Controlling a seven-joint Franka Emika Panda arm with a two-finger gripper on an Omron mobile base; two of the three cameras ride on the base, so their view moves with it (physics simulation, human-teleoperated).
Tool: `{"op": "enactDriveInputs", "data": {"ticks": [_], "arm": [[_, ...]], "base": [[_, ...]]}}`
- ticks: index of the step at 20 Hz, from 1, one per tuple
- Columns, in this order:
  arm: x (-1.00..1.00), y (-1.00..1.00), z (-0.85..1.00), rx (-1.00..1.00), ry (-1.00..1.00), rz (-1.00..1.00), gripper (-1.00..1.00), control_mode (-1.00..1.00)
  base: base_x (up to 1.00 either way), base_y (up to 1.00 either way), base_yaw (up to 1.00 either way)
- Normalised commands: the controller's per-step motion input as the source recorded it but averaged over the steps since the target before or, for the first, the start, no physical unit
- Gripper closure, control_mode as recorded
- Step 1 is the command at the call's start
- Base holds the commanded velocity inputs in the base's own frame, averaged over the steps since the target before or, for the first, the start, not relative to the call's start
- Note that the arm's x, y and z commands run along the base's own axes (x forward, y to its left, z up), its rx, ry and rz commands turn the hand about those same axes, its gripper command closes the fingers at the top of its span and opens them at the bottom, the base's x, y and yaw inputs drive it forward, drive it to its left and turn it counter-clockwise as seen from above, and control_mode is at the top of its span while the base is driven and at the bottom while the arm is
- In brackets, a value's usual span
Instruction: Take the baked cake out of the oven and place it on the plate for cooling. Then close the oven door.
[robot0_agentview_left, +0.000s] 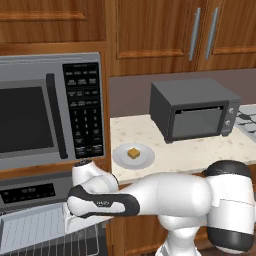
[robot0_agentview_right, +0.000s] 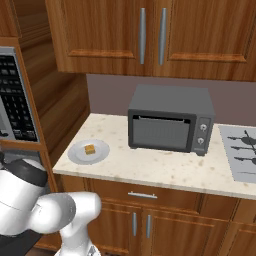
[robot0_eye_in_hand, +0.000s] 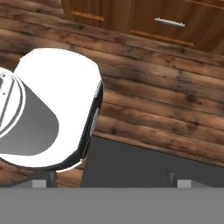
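1 cake (robot0_agentview_left: 132, 153), a small golden-brown cube, sits near the middle of 1 round, shallow, pale plate (robot0_agentview_left: 121, 159) on the speckled cream stone counter (robot0_agentview_left: 200, 150). With the plate as landmark: 1 dark boxy toaster oven (robot0_agentview_left: 194, 110) with a ribbed glass front and 2 small knobs stands to its right and farther back; 1 grey microwave (robot0_agentview_left: 50, 110) with a black keypad and a vertical black handle rises to its left; below that is the oven (robot0_agentview_left: 30, 192), its black digital display on grey steel and thin wire racks (robot0_agentview_left: 55, 240) showing lower still.

The white arm reaches across below the plate toward the oven, its smooth rounded shells banded in black. The gripper (robot0_eye_in_hand: 111, 183) has 2 small dark finger tips, 1 (robot0_eye_in_hand: 40, 183) and the other (robot0_eye_in_hand: 183, 183), standing far apart with nothing between them.

Above and right of the plate, the wooden wall cupboards carry 2 vertical steel handles (robot0_agentview_right: 142, 36). The right base view adds a grey hob (robot0_agentview_right: 242, 152) beyond the toaster oven and 1 drawer with a horizontal bar pull (robot0_agentview_right: 142, 196) below the counter. The hand view alone gives the plank floor (robot0_eye_in_hand: 166, 100), dark knotted wood, and a flat dark grey panel (robot0_eye_in_hand: 144, 164) near the finger tips; what that panel is cannot be told.
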Motion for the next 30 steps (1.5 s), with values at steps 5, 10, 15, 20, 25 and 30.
{"op": "enactDriveInputs", "data": {"ticks": [5, 10, 15, 20, 25, 30], "arm": [[-0.32, 0.32, -0.27, 0.03, -0.03, -0.06, -1.0, -1.0], [-0.2, 0.28, -0.26, 0.01, 0.0, -0.08, -1.0, -1.0], [-0.12, 0.2, -0.27, 0.04, -0.06, -0.12, -1.0, -1.0], [-0.04, 0.21, -0.3, 0.02, -0.08, -0.15, -1.0, -1.0], [-0.08, 0.17, -0.28, 0.03, -0.08, -0.08, -1.0, -1.0], [0.0, 0.18, -0.23, 0.05, -0.04, -0.09, -1.0, -1.0]], "base": [[0.0, 0.0, 0.0], [0.0, 0.0, 0.0], [0.0, 0.0, 0.0], [0.0, 0.0, 0.0], [0.0, 0.0, 0.0], [0.0, 0.0, 0.0]]}}
